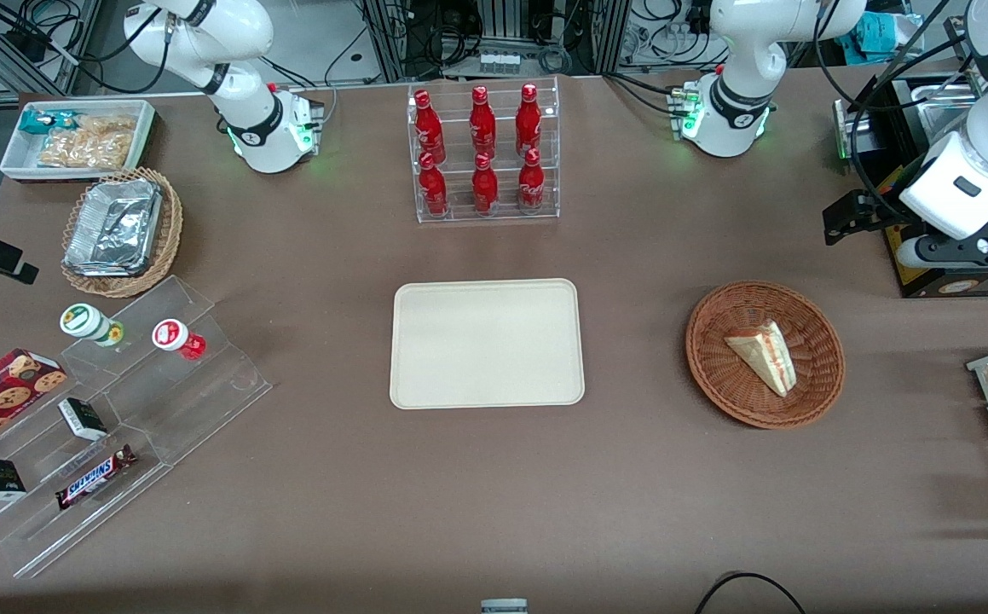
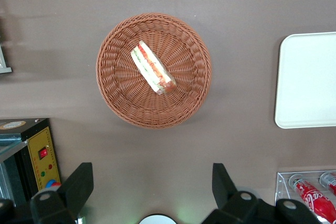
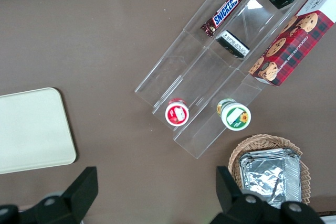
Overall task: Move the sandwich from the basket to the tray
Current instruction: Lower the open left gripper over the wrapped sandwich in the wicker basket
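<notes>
1. The sandwich point(image 1: 762, 355) lay inside the round reddish-brown basket point(image 1: 819, 391), resting on its woven floor with the red and green filling stripe along its cut edge showing.
2. The basket sat on the brown table point(image 1: 494, 512) toward the working arm's end, well apart from the cream-beige tray point(image 1: 487, 343), which lay flat near the middle of the table with nothing on it.
3. The gripper point(image 2: 152, 182) hung in the air well above the table, its fingers point(image 2: 79, 184) spread wide apart and grasping nothing.
4. In the left wrist view the basket point(image 2: 113, 93) and the sandwich point(image 2: 153, 68) lay below the gripper in line with the gap between the fingers, clear of both fingertips; nothing touched the sandwich.
5. In the front view the gripper's arm stood above the table's edge at the working arm's end, farther from the front camera than the basket and not over it.
6. A clear rack of red bottles point(image 1: 482, 149) stood farther from the front camera than the tray.
7. Toward the parked arm's end lay a lighter wicker basket with foil trays point(image 1: 114, 228) and a clear stepped stand with snacks point(image 1: 110, 426).
</notes>
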Motion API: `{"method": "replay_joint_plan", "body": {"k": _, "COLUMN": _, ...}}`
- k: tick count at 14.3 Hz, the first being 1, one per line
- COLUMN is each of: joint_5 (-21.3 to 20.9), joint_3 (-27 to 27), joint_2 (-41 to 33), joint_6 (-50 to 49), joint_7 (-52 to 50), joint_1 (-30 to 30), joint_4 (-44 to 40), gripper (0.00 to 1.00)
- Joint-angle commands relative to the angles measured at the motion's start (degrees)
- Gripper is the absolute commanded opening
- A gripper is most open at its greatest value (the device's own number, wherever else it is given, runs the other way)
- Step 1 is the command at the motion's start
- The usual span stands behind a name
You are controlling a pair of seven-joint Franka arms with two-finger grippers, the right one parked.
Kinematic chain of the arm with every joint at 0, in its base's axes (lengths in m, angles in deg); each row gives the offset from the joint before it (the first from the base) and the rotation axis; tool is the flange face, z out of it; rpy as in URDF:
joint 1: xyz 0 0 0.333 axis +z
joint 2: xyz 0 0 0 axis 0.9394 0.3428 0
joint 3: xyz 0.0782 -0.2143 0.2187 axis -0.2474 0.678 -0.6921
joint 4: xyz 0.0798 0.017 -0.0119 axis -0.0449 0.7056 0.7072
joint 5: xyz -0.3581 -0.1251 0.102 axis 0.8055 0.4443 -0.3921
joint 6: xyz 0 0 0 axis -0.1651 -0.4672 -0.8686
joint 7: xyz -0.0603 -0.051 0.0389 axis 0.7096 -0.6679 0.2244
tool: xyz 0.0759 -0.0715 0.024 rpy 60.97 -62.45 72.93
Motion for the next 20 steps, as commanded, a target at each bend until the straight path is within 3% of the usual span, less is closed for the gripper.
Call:
{"method": "replay_joint_plan", "body": {"k": 1, "joint_5": 0.2, "joint_3": -0.6, "joint_2": 0.5, "joint_6": 0.6, "joint_7": 1.2, "joint_1": -0.7, "joint_4": -0.5, "gripper": 1.0}}
{"method": "replay_joint_plan", "body": {"k": 7, "joint_5": -0.1, "joint_3": -0.7, "joint_2": 2.6, "joint_6": 6.1, "joint_7": 0.7, "joint_1": -0.7, "joint_4": 8.0, "gripper": 1.0}}
{"method": "replay_joint_plan", "body": {"k": 15, "joint_5": -0.3, "joint_3": -1.4, "joint_2": 1.8, "joint_6": 39.3, "joint_7": -0.9, "joint_1": -0.3, "joint_4": 33.5, "gripper": 1.0}}
{"method": "replay_joint_plan", "body": {"k": 20, "joint_5": -0.3, "joint_3": -1.6, "joint_2": 5.2, "joint_6": 46.1, "joint_7": -25.1, "joint_1": 0.2, "joint_4": 35.1, "gripper": 1.0}}
